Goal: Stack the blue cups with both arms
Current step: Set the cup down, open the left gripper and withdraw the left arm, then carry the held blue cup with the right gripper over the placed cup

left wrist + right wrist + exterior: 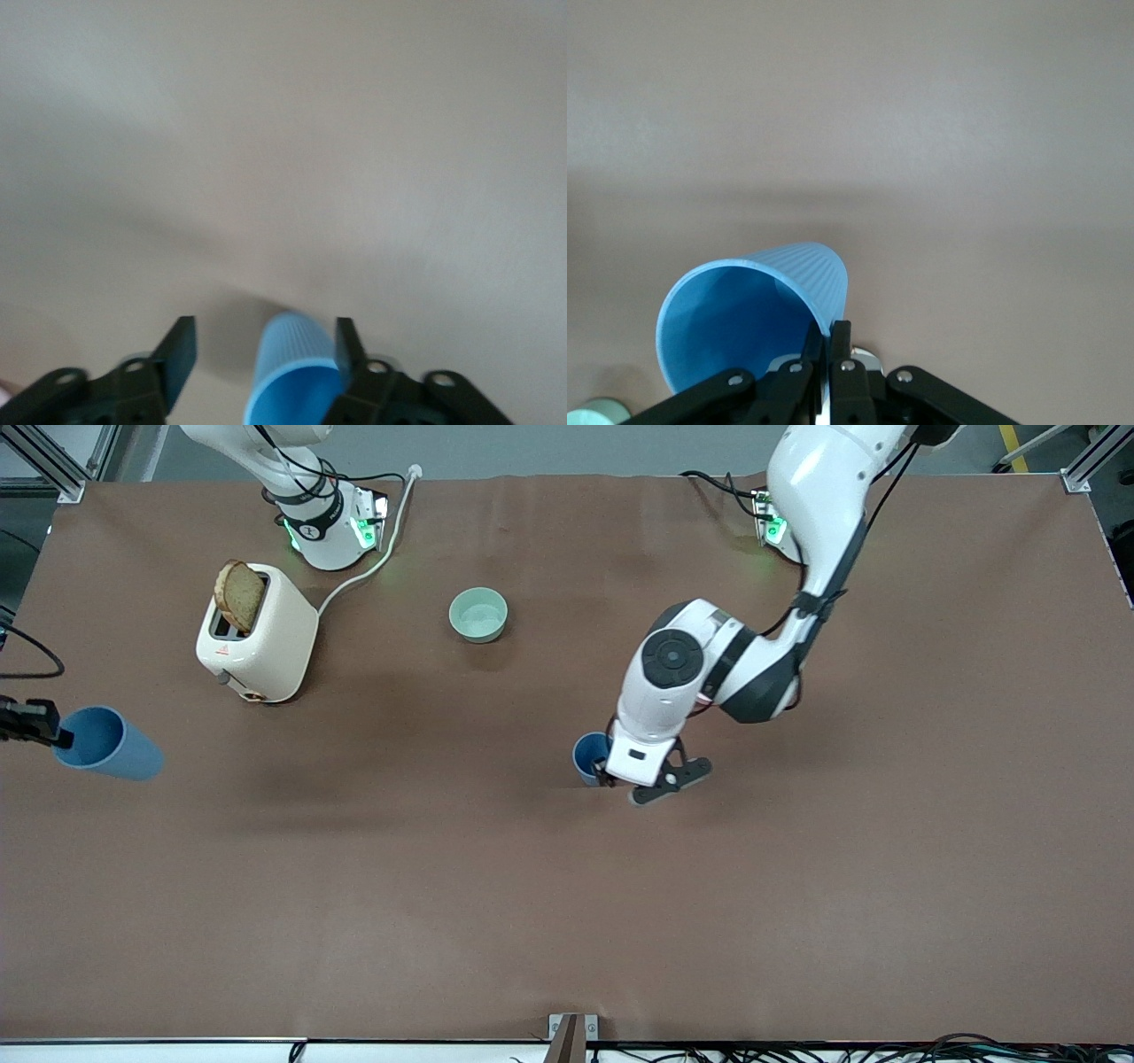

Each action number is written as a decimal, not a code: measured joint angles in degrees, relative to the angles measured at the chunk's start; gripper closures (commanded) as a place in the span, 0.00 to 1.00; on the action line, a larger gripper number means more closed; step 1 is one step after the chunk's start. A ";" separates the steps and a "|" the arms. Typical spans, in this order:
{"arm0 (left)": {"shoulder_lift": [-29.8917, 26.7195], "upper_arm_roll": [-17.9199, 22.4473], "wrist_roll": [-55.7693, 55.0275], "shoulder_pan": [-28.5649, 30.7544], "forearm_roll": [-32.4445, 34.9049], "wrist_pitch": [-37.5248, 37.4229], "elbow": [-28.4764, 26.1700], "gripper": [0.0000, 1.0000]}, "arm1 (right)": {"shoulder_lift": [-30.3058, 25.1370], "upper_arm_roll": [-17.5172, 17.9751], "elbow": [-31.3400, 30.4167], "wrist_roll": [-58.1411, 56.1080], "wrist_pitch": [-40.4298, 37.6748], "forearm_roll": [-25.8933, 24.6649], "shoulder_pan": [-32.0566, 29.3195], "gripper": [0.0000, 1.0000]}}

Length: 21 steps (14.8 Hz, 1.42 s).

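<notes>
Two matte blue tapered cups without handles, finely ribbed on the outside, are each attended by one arm. The first blue cup [588, 756] stands upright on the brown table [567, 886] near its middle, nearer to the front camera than the pale green bowl [478, 615]. The left gripper [611, 772] is up above this cup with its fingers [177, 352] spread wide; in the left wrist view the cup [295, 372] stands below them, clear of both fingers, so nothing is clamped.

The second blue cup [106, 743] is at the right arm's end of the table, tilted so that its open mouth faces the gripper and its narrow base points toward the table's middle. The right gripper [55, 735] pinches its rim: in the right wrist view the fingers [841, 341] are pressed nearly together on the cup wall [749, 319], and the smooth darker blue interior is visible. This cup is lifted well clear of the table.

A cream toaster [257, 634] with a slice of brown bread [240, 595] standing up out of its slot sits near the right arm's base, farther from the front camera than the held cup.
</notes>
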 measured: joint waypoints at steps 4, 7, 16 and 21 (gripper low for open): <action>-9.91 0.16 13.37 6.90 1.11 -20.93 8.07 0.00 | -4.75 1.44 -0.22 1.30 -3.65 -0.98 -1.10 0.99; -16.54 0.30 26.95 14.13 1.20 -28.54 10.37 0.00 | -7.08 2.68 -0.98 1.86 -5.38 -1.01 -2.48 0.99; -27.39 0.31 60.41 30.41 -0.36 -38.92 10.35 0.00 | -8.88 12.08 -5.52 16.57 -4.06 -0.96 -2.75 1.00; -31.32 7.24 64.80 27.10 -3.26 -40.45 6.47 0.00 | -7.54 26.69 -7.14 37.18 3.66 -0.88 -1.87 1.00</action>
